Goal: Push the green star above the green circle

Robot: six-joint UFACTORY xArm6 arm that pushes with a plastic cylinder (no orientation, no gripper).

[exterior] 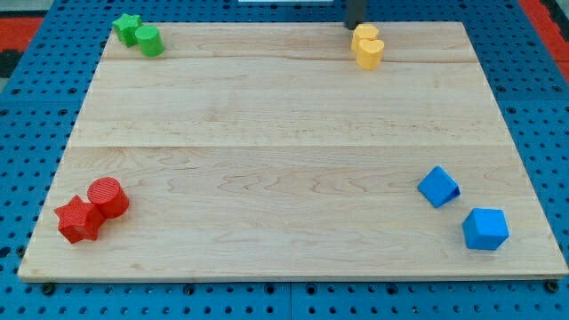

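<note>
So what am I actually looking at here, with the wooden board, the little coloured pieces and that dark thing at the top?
It is a single camera picture looking down on a wooden board lying on a blue pegboard. The dark thing is the rod of a robot arm; my tip sits at the view's top, just above the yellow hexagon. It has no claw and holds nothing; it only pushes. At the top left, the green star touches the green circle. At the bottom left are a red star and red circle; at the right, two blue blocks.
</note>
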